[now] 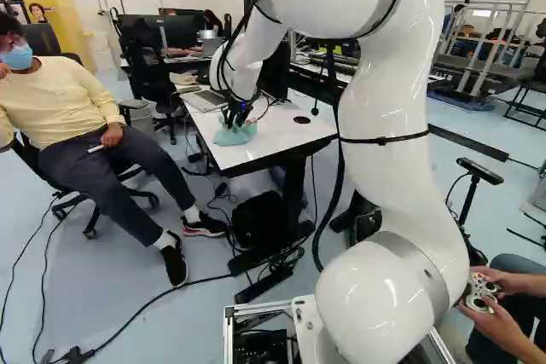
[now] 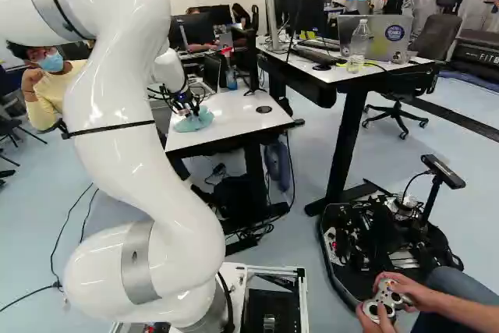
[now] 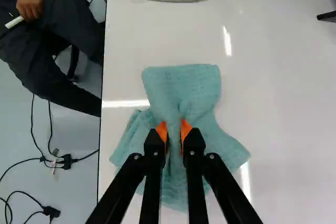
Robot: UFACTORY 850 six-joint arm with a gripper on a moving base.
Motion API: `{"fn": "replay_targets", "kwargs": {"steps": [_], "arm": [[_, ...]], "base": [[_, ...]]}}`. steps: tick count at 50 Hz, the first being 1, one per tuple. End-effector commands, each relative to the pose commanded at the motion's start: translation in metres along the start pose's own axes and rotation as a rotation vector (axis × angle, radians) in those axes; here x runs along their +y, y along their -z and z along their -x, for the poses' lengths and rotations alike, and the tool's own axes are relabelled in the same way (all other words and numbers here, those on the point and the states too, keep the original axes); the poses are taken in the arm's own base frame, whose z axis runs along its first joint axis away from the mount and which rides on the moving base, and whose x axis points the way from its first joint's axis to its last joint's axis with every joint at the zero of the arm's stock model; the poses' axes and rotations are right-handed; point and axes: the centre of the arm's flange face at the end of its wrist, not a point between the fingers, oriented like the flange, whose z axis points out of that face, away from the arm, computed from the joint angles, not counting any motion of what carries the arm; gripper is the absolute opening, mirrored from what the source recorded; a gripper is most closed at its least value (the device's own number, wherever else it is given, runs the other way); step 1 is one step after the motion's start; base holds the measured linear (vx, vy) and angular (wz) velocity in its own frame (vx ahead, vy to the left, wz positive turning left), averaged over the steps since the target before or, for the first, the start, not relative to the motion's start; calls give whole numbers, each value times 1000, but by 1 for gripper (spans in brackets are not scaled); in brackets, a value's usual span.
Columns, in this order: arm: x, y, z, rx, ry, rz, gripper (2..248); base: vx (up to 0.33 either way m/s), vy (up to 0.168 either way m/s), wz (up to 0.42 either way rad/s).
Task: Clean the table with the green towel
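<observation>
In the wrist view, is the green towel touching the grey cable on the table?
No, the towel lies apart from the cable, with a stretch of white table between them.

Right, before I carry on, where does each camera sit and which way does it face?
Left base view: on the base, behind and left of the arm, looking ahead and slightly down at the table; the arm rises from its lowest joint, right of the middle.
Right base view: behind and right of the arm, also looking ahead; the arm stands left of the middle.
Wrist view: on the wrist, looking along the gripper, whose fingers pinch the towel.
Shared: all three show table and towel; both base views show the game controller.
</observation>
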Motion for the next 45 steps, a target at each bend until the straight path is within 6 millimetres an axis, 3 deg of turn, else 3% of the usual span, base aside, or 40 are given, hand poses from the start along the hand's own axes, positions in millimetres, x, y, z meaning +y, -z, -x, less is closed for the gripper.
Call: {"fn": "replay_targets", "kwargs": {"steps": [23, 45], "arm": [[1, -25, -34, 35, -2, 1, 50], [34, -29, -40, 41, -43, 27, 50]], "base": [[0, 0, 0], [0, 0, 0]]}}
